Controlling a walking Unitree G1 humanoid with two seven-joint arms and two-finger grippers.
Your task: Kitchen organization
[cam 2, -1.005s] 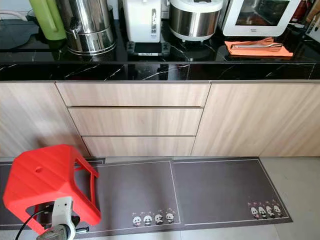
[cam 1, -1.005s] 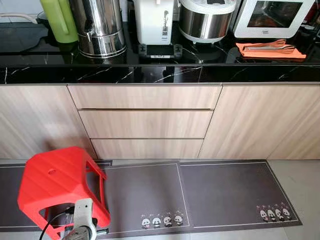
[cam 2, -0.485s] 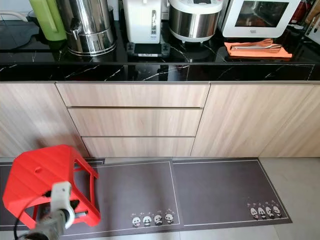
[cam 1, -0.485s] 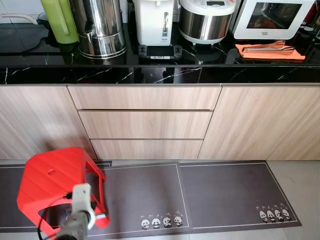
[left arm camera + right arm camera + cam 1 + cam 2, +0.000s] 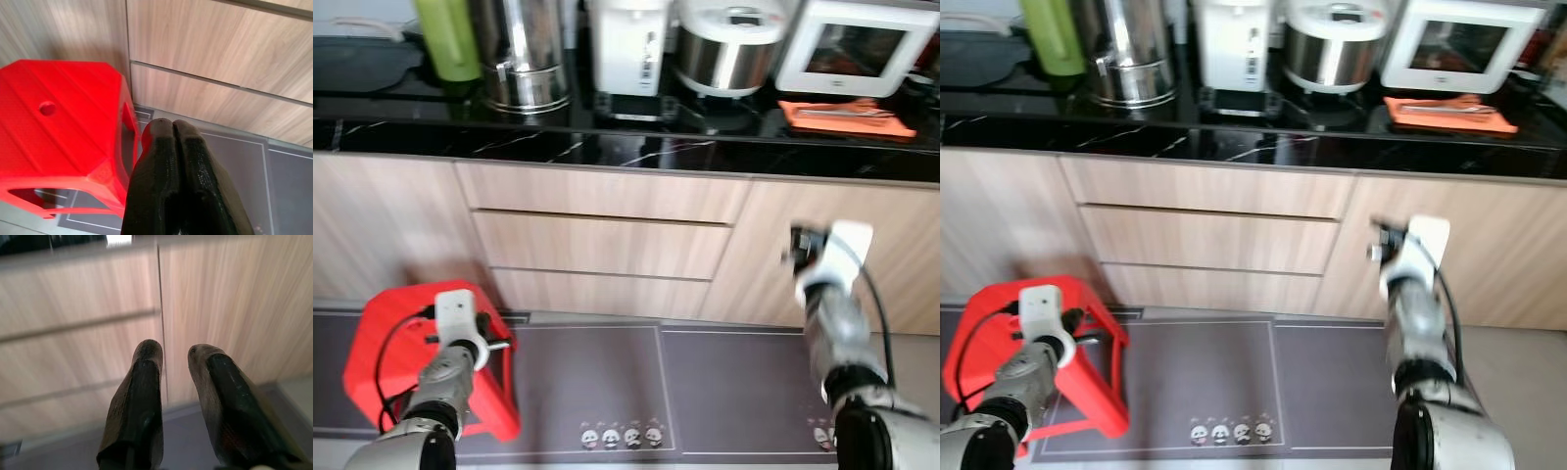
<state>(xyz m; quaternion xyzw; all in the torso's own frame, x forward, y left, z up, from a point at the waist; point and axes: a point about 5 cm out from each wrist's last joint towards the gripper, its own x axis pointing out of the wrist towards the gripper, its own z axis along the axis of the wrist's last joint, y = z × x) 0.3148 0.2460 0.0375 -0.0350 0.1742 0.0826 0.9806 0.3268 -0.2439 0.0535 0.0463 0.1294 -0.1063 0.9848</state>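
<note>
Right claw [image 5: 173,377], fingers spread, has risen before my cabinet door [image 5: 862,245]. Left claw [image 5: 173,147], pressed together, hangs beside the stool [image 5: 406,357]. Opening looks next.

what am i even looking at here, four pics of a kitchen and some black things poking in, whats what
These come from a walking humanoid robot doing kitchen chores. Two pictures are from cameras in its head, looking down at a black counter above wooden drawers. The other two come from a camera on each wrist, looking along that arm's tool, which is two long black fingers.

On the counter stand a green jug, a steel urn, a white water boiler, a rice cooker, a white oven and an orange cloth. A red stool sits on the grey floor mat.

The left tool is shut, beside the stool. The right tool is open, raised toward the cabinet door. Neither holds anything.
</note>
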